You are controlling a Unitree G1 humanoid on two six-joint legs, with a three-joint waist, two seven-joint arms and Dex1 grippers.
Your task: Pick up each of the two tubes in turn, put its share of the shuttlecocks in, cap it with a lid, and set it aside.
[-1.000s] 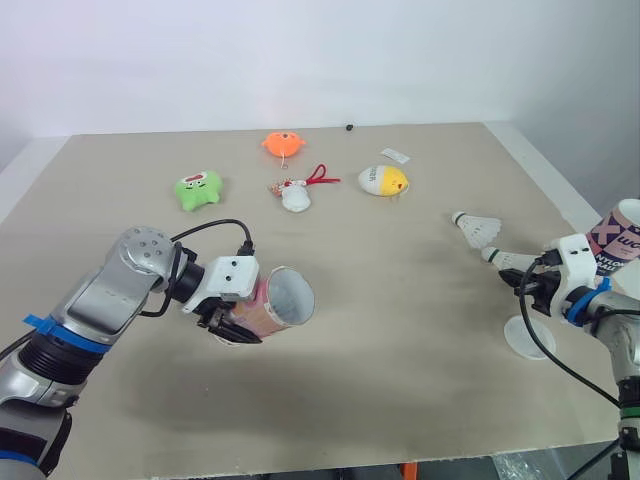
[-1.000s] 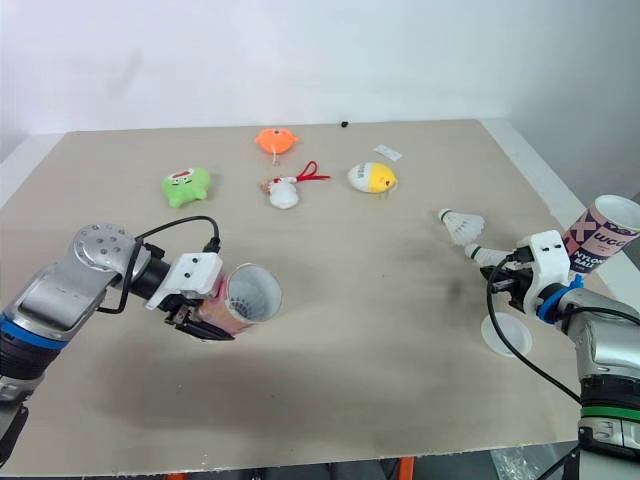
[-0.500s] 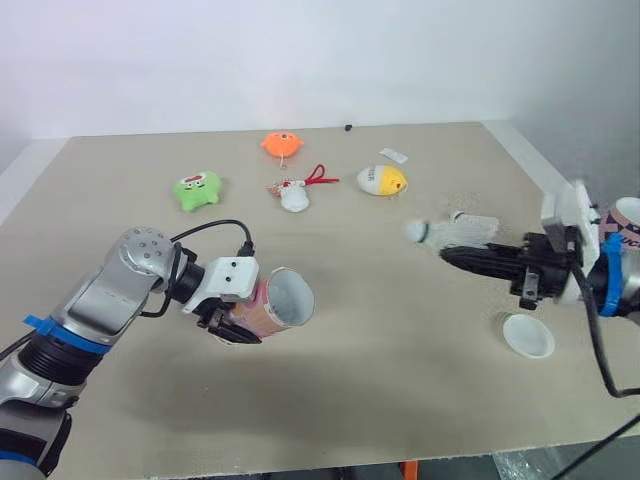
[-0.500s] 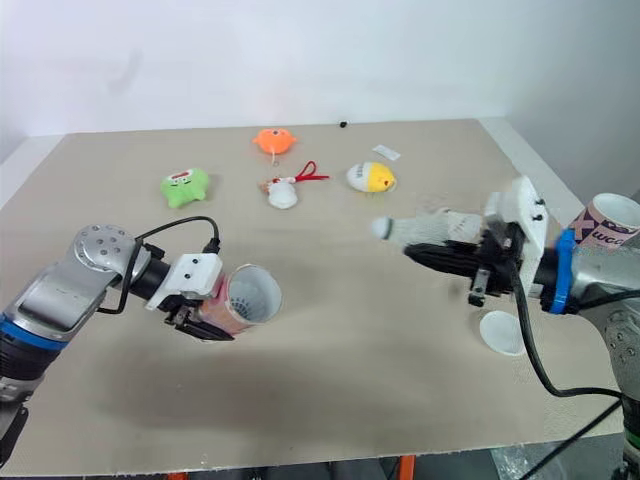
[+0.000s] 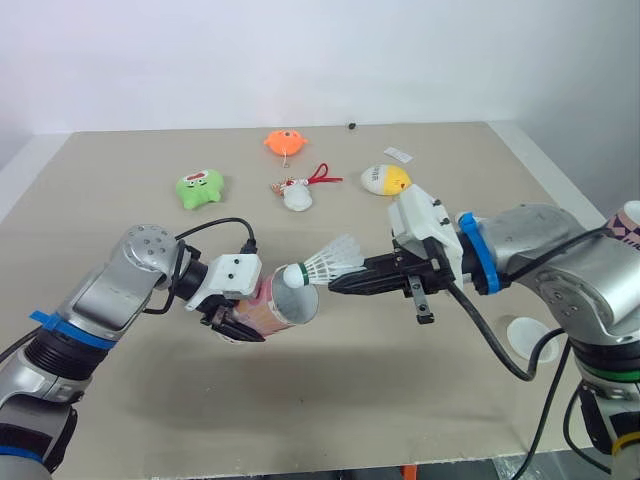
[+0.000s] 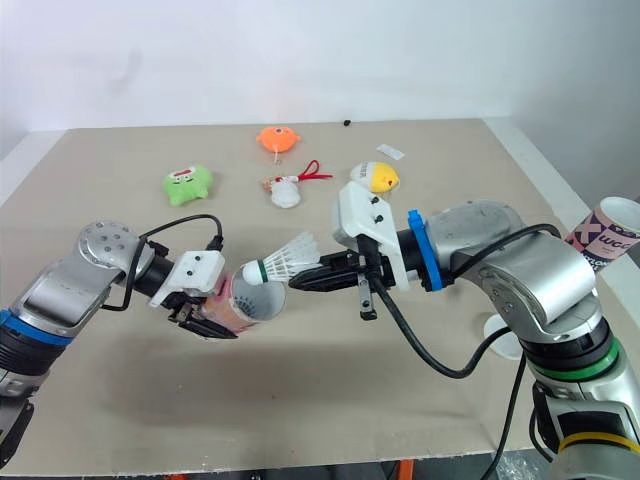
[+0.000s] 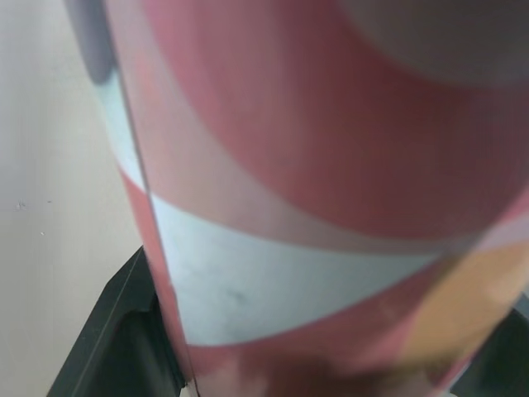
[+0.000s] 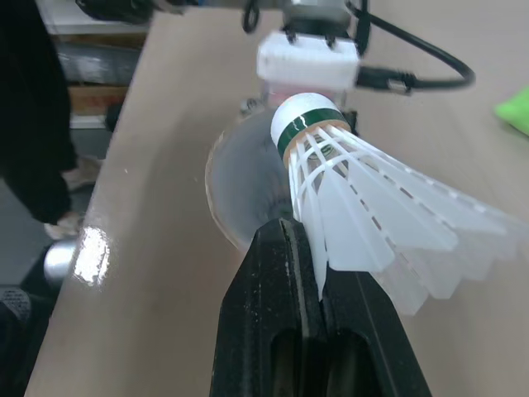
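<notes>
Shuttlecock [image 5: 325, 265], pinched tight in the right gripper [image 5: 337, 284], reached the tube [image 5: 275, 308] mouth from three o'clock; left gripper [image 5: 240, 328] clamped that tube.

The tube [image 7: 331, 207] is pink-red with a white band and an orange patch; the shuttlecock [image 8: 372, 217] is white, its cork ringed dark green; the fingers [image 8: 264, 298] are black; the table [image 5: 350, 400] is beige.

Spare tube [image 6: 604, 231] at scene's 3 o'clock, by right edge of table [image 6: 420, 400]: printed wrap with big pale cross-shaped mark, like letter X. Smaller dark lettering beside it, too small to read. White tag [image 6: 390, 152] flat on table toward 1 o'clock: print illegible. Nothing else legible.
</notes>
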